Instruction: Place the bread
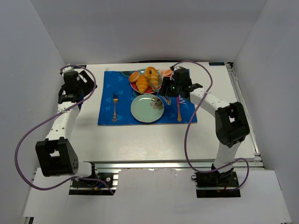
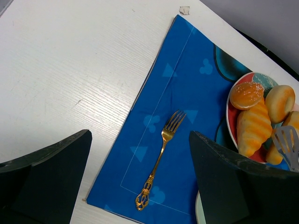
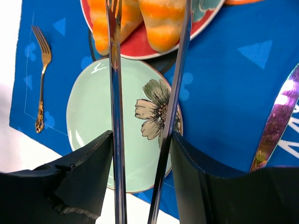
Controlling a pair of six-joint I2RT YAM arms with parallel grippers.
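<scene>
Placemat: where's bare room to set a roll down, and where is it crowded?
Free: the green plate, empty, between the gold fork and the purple utensil; also bare table left of the placemat. Crowded: the red plate, piled with bread, the right hand holding tongs over it.

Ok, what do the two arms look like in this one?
The left arm and right arm match: white links, bulky black joint housings, black jaws. A purple cable loops loose from each base up to the wrist.
</scene>
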